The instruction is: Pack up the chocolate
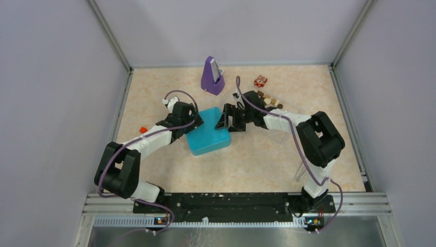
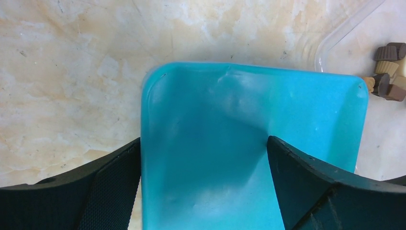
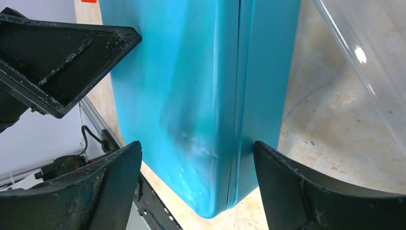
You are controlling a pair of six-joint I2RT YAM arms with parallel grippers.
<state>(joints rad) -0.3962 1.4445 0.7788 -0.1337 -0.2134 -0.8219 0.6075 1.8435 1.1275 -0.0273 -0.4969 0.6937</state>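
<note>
1. The teal plastic lid (image 1: 208,139) lies on the marbled tabletop (image 1: 267,162), near the middle, between the two arms.
2. The left hand (image 2: 203,139) is over the lid's back left corner with its jaws spread wide. The lid runs on under and past its right finger (image 2: 325,191), so nothing is clamped.
3. The right hand (image 3: 197,143) is at the lid's front right corner, jaws equally wide, with a rounded corner of the lid showing between its fingers. It grips nothing.
4. The chocolate (image 1: 269,100) sits in a small loose pile of dark brown, light brown and cream pieces. The pile is behind the right forearm, right of the lid and apart from it.
5. A clear plastic edge (image 2: 335,36) curves just beside the pile; whether the pieces lie inside it I cannot tell.
6. A red-and-white cube (image 1: 260,81) is just behind the pile, and a purple upright object (image 1: 212,77) stands further left.
</note>
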